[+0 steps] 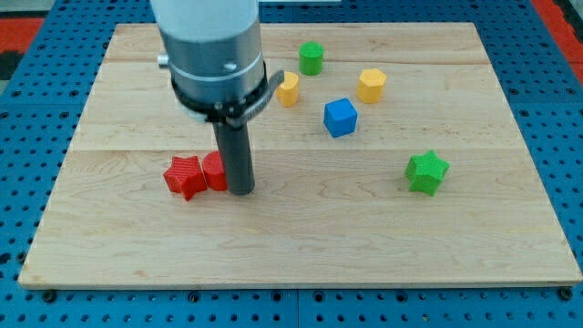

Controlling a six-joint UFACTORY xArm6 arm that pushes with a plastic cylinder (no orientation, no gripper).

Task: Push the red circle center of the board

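The red circle (214, 171) lies left of the board's middle, partly hidden behind my rod. My tip (240, 190) rests on the board right against the circle's right side, slightly toward the view's bottom. A red star (184, 176) sits touching the circle's left side. The arm's grey body hangs over the board's upper left part.
A wooden board (301, 237) lies on a blue pegged table. A yellow block (288, 89), a green cylinder (311, 57), a yellow hexagon (371, 85) and a blue cube (340, 117) sit at the upper middle. A green star (426, 172) sits at the right.
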